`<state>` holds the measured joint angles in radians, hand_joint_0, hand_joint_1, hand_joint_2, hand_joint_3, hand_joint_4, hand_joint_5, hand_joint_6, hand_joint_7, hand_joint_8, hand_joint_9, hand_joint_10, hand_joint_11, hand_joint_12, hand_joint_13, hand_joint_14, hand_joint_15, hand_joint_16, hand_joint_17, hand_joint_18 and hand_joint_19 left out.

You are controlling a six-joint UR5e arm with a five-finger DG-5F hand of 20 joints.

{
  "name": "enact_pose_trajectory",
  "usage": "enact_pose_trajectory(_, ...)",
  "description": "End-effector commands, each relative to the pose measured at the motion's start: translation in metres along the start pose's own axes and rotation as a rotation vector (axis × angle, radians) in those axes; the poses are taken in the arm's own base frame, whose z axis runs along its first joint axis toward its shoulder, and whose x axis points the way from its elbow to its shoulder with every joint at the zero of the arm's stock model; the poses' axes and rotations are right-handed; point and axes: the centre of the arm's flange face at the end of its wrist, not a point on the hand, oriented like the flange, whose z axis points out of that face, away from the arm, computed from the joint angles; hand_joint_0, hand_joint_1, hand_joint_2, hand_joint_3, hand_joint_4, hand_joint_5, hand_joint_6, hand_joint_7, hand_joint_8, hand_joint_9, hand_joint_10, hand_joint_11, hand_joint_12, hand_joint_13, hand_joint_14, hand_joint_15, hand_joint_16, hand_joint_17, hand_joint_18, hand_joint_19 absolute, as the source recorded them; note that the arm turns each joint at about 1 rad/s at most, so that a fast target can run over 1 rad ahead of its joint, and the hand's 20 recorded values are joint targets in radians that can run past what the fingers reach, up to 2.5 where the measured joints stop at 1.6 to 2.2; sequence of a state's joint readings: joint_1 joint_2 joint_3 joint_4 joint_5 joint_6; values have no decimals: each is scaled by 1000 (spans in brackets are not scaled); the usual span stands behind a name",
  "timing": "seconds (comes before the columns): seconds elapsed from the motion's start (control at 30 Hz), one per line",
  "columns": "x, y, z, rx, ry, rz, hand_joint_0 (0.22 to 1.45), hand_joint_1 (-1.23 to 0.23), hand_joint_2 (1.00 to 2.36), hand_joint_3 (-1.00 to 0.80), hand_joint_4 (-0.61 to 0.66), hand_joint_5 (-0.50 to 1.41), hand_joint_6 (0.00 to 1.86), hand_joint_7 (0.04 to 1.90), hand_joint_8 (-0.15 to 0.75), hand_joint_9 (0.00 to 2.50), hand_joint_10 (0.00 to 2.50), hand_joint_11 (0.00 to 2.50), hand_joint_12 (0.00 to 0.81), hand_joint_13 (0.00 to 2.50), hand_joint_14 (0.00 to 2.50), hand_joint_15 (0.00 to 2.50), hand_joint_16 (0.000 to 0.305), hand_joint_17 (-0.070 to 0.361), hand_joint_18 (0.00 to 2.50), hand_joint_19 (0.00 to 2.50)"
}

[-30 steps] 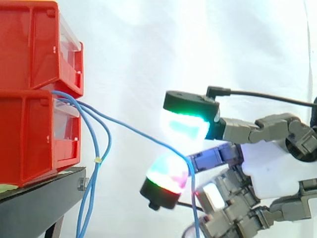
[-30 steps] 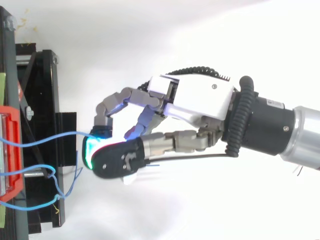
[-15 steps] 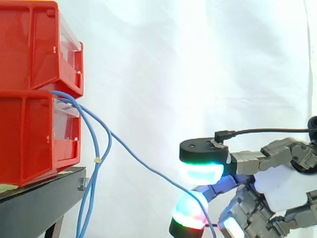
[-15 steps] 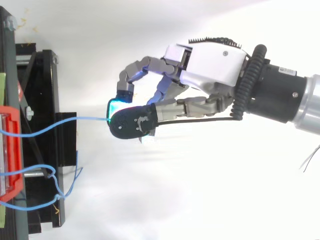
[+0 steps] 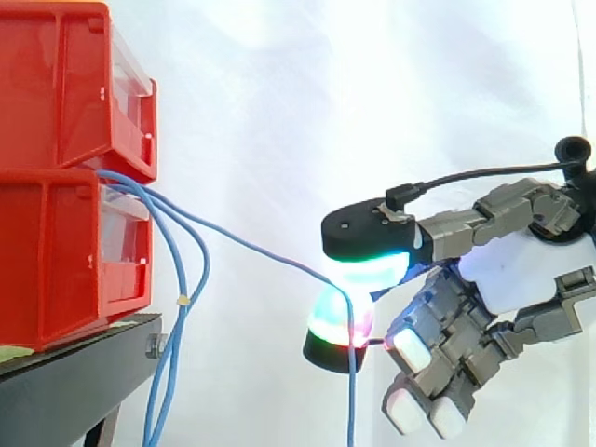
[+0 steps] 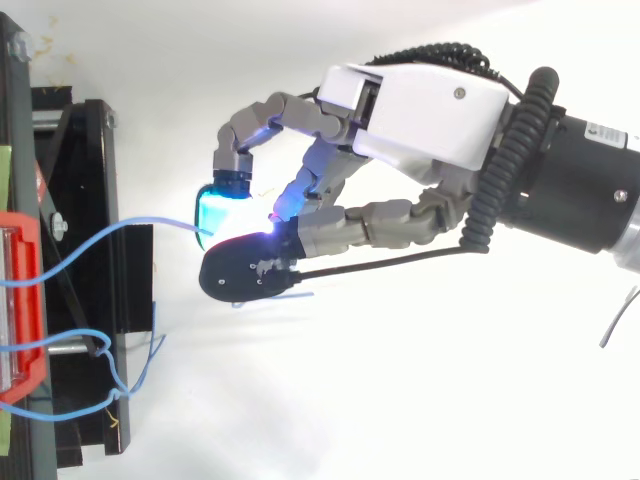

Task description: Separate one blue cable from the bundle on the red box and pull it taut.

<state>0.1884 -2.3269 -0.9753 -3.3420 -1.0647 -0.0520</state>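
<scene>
Slippage looks the main risk: the hand pinches one blue cable between two pads, well apart from the red box, and a hard pull could drag it free.

The setting was a robotics laboratory test bench. A white curtain formed the backdrop, stacked red bins stood on a black stand, and an industrial robot arm reached into the work area.
</scene>
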Motion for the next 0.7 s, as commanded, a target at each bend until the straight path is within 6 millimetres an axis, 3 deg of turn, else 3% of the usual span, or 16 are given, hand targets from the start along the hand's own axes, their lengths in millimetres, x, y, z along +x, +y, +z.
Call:
enact_pose_trajectory(0.0,9,-1,-1,-12,-6,1,598,-812,1018,-153,39,-107,901,1042,252,1217,18,553,346,977,19,476,45,101,872,536)
enact_pose_trajectory(0.23,17,2,-2,-27,0,9,601,-839,1017,31,-64,-77,923,1039,253,1301,19,537,358,1023,18,455,49,109,935,509)
enact_pose_trajectory(0.43,22,4,-3,-37,6,18,598,-853,1002,124,-125,-44,897,1148,270,1400,15,472,383,1090,16,410,55,124,1031,424)
enact_pose_trajectory(0.47,25,4,-3,-45,12,32,579,-862,1096,123,-137,-40,897,1161,278,1408,15,457,385,1107,17,395,56,125,1050,390)
enact_pose_trajectory(0.53,28,7,-2,-68,15,77,575,-863,1138,145,-164,-35,896,1180,280,1415,16,427,383,1114,15,380,55,125,1055,376)
enact_pose_trajectory(0.57,29,8,-1,-79,15,101,553,-863,1257,141,-205,-32,894,1219,282,1417,16,420,385,1119,15,374,56,125,1062,362)
enact_pose_trajectory(0.67,31,11,1,-101,22,151,553,-869,1372,159,-272,-32,899,1281,279,1410,16,411,385,1127,14,371,54,121,1054,351)
